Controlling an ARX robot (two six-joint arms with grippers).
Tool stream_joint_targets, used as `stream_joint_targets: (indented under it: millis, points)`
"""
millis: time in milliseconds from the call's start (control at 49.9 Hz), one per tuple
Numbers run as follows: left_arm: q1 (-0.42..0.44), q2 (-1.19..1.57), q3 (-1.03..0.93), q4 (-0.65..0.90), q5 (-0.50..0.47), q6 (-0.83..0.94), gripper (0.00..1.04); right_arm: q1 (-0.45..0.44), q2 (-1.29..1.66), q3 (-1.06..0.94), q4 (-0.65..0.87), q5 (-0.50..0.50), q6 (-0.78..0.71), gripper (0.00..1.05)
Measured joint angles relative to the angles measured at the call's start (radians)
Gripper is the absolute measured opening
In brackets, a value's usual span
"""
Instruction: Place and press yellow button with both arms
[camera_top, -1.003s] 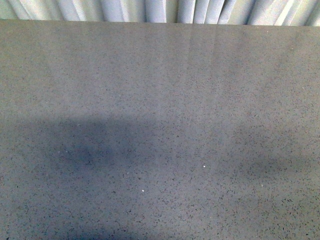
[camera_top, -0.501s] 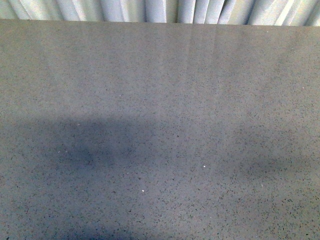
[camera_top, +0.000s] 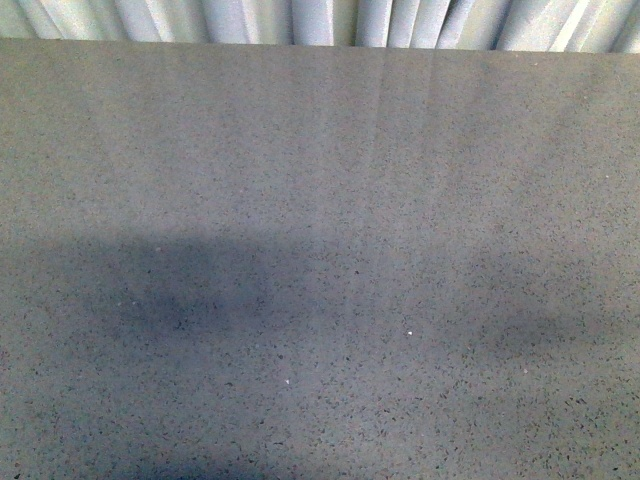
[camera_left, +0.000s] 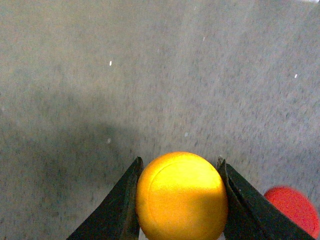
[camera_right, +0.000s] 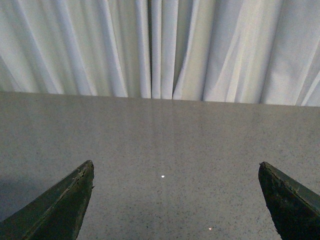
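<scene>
Your left gripper (camera_left: 179, 162) clamps the yellow button (camera_left: 181, 197), while your right gripper (camera_right: 175, 164) gapes wide above the table (camera_right: 150, 130).

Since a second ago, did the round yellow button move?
Cannot tell. The round yellow button shows only now, in the left tool; front pictures hold just the speckled grey table.

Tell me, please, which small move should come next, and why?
Probably lower the left tool to set the yellow button down on the table. The tool is shut on the button's cap, the front view shows no button on the table, and the right tool is open and empty, so the button seems not yet placed for pressing.
</scene>
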Motion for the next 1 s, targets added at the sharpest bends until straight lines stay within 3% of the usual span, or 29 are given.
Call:
stream_joint_targets:
  millis: [100,361,461,702,822,1003]
  points:
    - [-0.114,-0.054,0.031,-0.007,-0.045,-0.064,0.34,0.000,0.000,0.000,0.000,0.000,0.000,0.96]
    - [-0.586,-0.114,0.033,0.005,-0.243,-0.180,0.34,0.000,0.000,0.000,0.000,0.000,0.000,0.96]
    - [-0.827,-0.055,0.031,0.074,-0.340,-0.214,0.34,0.000,0.000,0.000,0.000,0.000,0.000,0.96]
    - [-1.186,0.209,0.114,0.186,-0.462,-0.267,0.34,0.000,0.000,0.000,0.000,0.000,0.000,0.96]
    - [-1.279,0.345,0.200,0.190,-0.500,-0.269,0.34,0.000,0.000,0.000,0.000,0.000,0.000,0.96]
    - [-1.325,0.452,0.284,0.191,-0.531,-0.263,0.34,0.000,0.000,0.000,0.000,0.000,0.000,0.96]
